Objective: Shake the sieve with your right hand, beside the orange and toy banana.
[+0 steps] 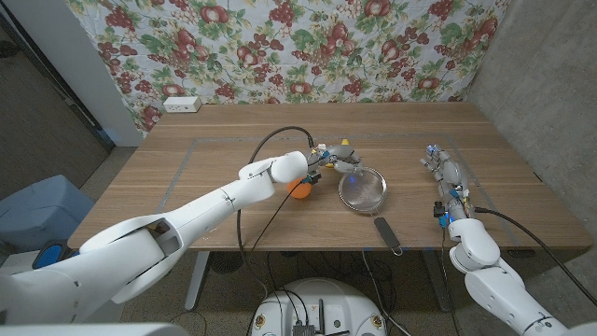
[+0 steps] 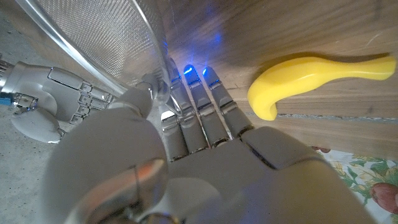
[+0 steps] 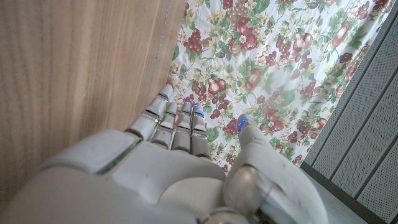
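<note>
The round metal mesh sieve point(image 1: 362, 189) with its dark handle point(image 1: 388, 234) lies on the wooden table point(image 1: 187, 177) a little to the three o'clock side of centre, the handle pointing toward five o'clock. The robot's left hand point(image 1: 334, 157) reaches across to the sieve's eleven o'clock rim; in the left wrist view its fingers point(image 2: 198, 106) lie together against the wire rim of the sieve point(image 2: 93, 43), but I cannot tell whether they grip it. The small round orange point(image 1: 298, 190) sits just at the sieve's nine o'clock, under the left forearm. The yellow plastic toy banana point(image 2: 311, 78) lies on the wood near the left hand. The right hand point(image 1: 448, 182) waits well to the sieve's three o'clock, holding nothing, its fingers point(image 3: 177, 118) straight and slightly apart.
</note>
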`<action>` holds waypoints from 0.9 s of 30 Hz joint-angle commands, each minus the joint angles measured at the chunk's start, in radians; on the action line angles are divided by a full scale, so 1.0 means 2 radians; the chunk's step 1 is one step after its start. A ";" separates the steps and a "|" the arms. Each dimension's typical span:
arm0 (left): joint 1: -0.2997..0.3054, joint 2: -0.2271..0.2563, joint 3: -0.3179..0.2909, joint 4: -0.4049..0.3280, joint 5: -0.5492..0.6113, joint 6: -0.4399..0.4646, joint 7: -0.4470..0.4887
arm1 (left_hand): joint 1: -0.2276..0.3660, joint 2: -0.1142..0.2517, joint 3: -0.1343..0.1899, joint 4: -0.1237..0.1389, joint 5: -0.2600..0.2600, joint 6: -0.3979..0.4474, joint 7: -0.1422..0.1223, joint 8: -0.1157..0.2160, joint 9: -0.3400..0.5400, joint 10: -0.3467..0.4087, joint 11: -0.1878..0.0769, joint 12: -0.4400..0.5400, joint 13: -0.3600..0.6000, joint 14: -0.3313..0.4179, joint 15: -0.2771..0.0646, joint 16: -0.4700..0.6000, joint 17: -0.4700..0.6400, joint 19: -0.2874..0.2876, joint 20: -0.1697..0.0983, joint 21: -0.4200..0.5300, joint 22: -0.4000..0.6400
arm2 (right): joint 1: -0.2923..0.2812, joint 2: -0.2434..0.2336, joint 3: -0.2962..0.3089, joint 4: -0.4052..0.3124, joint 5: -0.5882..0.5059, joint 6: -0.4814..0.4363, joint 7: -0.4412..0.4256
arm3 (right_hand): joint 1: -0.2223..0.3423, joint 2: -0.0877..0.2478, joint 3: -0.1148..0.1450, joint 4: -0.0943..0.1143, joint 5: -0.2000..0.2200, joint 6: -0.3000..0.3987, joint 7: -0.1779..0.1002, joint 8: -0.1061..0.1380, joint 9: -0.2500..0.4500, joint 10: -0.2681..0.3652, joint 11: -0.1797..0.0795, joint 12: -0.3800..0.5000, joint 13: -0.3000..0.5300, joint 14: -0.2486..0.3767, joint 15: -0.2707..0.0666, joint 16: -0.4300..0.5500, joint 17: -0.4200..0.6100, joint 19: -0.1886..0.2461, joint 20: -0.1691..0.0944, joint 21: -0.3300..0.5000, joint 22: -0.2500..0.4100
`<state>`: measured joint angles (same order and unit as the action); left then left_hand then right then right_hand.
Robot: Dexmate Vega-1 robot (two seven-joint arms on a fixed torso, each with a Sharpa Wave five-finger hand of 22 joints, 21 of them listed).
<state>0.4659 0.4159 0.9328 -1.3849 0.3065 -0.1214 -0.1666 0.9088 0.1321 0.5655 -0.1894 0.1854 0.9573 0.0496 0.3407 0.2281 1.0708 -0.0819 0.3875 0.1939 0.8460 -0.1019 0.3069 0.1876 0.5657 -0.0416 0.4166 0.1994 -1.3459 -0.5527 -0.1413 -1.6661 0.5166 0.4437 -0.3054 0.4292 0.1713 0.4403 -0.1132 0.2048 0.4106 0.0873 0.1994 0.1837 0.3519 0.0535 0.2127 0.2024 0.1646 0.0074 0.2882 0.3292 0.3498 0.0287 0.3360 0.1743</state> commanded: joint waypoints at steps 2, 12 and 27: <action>0.007 -0.008 0.002 0.001 0.013 0.012 0.042 | 0.040 0.015 -0.001 -0.001 0.000 0.008 0.012 0.007 0.014 0.087 -0.055 0.018 0.015 0.029 -0.069 0.013 0.009 0.014 -0.013 0.014 0.005 | -0.001 -0.002 0.004 0.004 0.005 0.001 0.001 | 0.000 0.000 0.001 -0.004 0.001 0.003 0.001 -0.001 0.002 0.005 0.000 -0.001 0.003 0.005 0.001 0.000 0.001 0.003 0.001 0.000 0.002; 0.018 -0.010 -0.005 0.000 0.016 0.003 0.083 | 0.067 0.016 -0.012 0.002 -0.007 0.013 0.006 0.023 0.032 0.092 -0.054 0.031 0.046 0.044 -0.070 0.025 0.023 0.013 -0.026 0.028 0.011 | 0.002 -0.002 0.004 0.009 0.010 0.002 0.007 | -0.001 0.000 0.001 -0.004 0.001 0.003 0.001 -0.001 0.002 0.004 0.000 -0.001 0.003 0.004 0.001 -0.001 0.000 0.003 0.001 -0.002 0.002; 0.022 -0.009 -0.018 -0.002 0.005 -0.011 0.101 | 0.083 0.014 -0.023 0.004 -0.008 0.017 0.007 0.039 0.049 0.097 -0.056 0.046 0.076 0.052 -0.070 0.034 0.036 0.012 -0.031 0.041 0.017 | -0.004 -0.009 0.005 -0.006 0.000 -0.008 -0.004 | -0.002 0.000 0.000 -0.004 0.001 0.003 0.002 -0.002 0.002 0.005 0.000 -0.002 0.003 0.005 0.002 -0.001 0.000 0.004 0.002 -0.003 0.002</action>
<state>0.5067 0.3957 0.9088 -1.3833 0.3169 -0.1325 -0.0003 1.0022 0.1019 0.5242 -0.1815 0.1697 0.9796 0.0609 0.4073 0.3164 1.1218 -0.0553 0.4679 0.3359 0.9297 -0.1179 0.3678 0.2535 0.5901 -0.0553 0.4922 0.2303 -1.3433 -0.5600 -0.1340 -1.6535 0.5320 0.4440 -0.2964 0.4292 0.1713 0.4362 -0.1173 0.2048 0.4106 0.0873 0.1994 0.1837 0.3519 0.0535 0.2127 0.2024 0.1650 0.0078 0.2883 0.3295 0.3500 0.0288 0.3360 0.1743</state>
